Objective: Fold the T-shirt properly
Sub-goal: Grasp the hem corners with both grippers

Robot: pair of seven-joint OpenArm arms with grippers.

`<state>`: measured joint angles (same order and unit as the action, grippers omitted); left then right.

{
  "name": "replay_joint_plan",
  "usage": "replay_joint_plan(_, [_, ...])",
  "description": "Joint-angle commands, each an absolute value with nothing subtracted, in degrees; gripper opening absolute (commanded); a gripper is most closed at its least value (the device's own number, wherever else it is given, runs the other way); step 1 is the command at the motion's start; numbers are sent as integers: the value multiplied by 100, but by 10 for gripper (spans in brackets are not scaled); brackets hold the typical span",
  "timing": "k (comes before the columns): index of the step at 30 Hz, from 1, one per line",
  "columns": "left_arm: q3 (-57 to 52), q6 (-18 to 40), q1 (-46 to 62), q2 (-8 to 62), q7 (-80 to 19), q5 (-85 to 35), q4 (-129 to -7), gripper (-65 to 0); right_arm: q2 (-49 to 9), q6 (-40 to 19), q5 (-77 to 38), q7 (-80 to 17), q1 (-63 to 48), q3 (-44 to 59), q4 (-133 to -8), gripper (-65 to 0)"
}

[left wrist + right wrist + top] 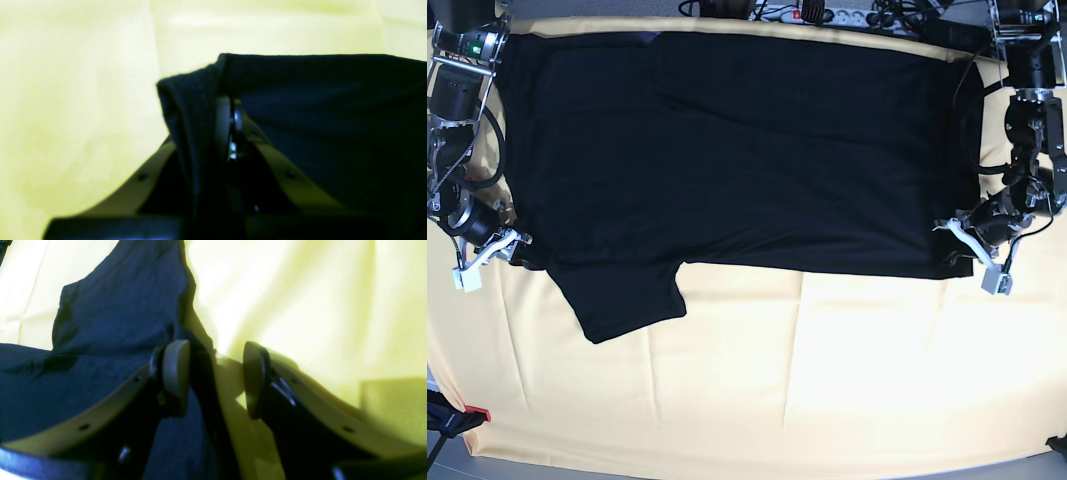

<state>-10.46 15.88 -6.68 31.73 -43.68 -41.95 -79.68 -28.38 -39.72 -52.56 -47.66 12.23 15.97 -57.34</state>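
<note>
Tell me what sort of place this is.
Probably a robotics lab workbench: two robot arms flank a table draped in a pale yellow tablecloth, a black T-shirt is spread across it, and a power strip with cables lies along the far edge.

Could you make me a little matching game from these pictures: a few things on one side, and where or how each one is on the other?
Things:
1. T-shirt
2. tablecloth
3. left gripper
4. right gripper

States:
A. fingers shut on a black cloth edge
B. pale yellow, lying under everything
C. fingers apart, at the shirt's edge beside the sleeve
D. black, spread flat, one sleeve pointing toward the camera in the base view

Pairs: 1-D, 2-B, 3-A, 4-C
</note>
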Motion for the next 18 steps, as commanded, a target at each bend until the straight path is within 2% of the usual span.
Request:
replay_joint_plan(1, [-1094,1610,-764,3301,-4244,-4246,-8049,-650,-2941,-4000,-5275,-4882,1304,1612,-5784,-363])
replay_joint_plan(11, [-1094,1802,-733,3301,-4244,-4248,-8049,-650,-2941,-4000,-6029,-5699,1304,1612,-5791,-363])
replay_joint_plan(18, [-1094,1804,-731,3301,-4246,-4252,-8049,-650,-3092,-4000,-6265,-5833,1304,1612,-5885,-363])
